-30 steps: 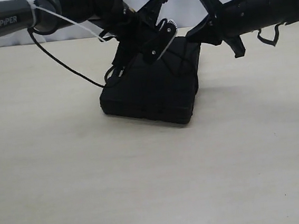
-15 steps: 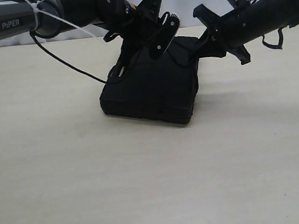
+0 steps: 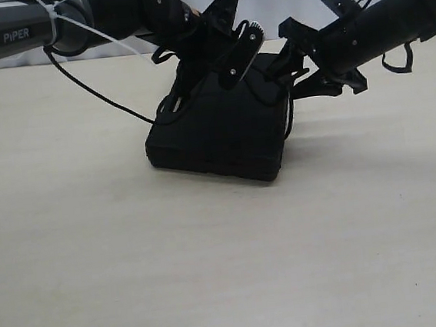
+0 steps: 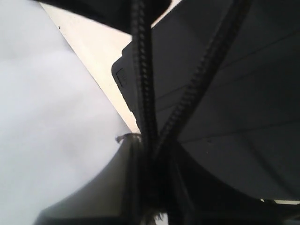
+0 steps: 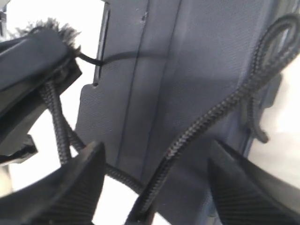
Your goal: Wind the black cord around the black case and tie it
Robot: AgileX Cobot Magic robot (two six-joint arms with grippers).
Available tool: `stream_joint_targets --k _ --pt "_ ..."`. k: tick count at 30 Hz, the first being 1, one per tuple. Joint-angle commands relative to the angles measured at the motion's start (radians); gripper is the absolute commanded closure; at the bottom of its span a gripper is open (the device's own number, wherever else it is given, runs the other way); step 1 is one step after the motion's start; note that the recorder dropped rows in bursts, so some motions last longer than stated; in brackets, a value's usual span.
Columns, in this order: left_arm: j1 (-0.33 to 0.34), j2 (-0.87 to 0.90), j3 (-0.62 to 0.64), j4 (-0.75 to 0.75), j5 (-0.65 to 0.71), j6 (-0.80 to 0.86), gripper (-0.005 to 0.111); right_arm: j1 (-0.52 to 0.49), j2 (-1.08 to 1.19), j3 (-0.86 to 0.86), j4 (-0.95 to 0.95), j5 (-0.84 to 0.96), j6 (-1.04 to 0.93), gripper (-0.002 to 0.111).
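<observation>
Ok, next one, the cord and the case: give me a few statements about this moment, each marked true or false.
1. The black case sits on the table. True.
2. The right gripper is clamped shut on the black cord. False: its jaws stand apart, and a strand of the cord runs loose between them.
3. The left gripper holds the cord. True: in the left wrist view two strands run together into its grip.
4. The cord lies coiled on the table, clear of the case. False: it runs across the case's lid, and a strand hangs down the side of the case nearest the right gripper.
</observation>
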Motion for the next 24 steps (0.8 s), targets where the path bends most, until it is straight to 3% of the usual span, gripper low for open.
stream_joint_targets --k 1,6,11,17,24 --pt "-0.004 -0.006 0.005 -0.012 0.001 0.025 0.107 -0.008 -0.032 0.003 -0.038 -0.01 -0.013 0.045" --pt "-0.004 -0.006 0.005 -0.017 0.002 0.025 0.107 -0.046 -0.072 0.003 -0.055 -0.001 0.021 0.045" --pt "-0.004 -0.006 0.005 -0.017 0.002 0.025 0.107 -0.071 -0.131 0.018 -0.24 0.089 0.116 0.046" --pt "-0.004 -0.006 0.005 -0.017 0.002 0.025 0.107 0.024 -0.179 0.159 -0.184 0.06 0.044 0.046" --pt "-0.004 -0.006 0.005 -0.017 0.002 0.013 0.107 0.123 -0.179 0.181 -0.164 -0.041 0.014 0.046"
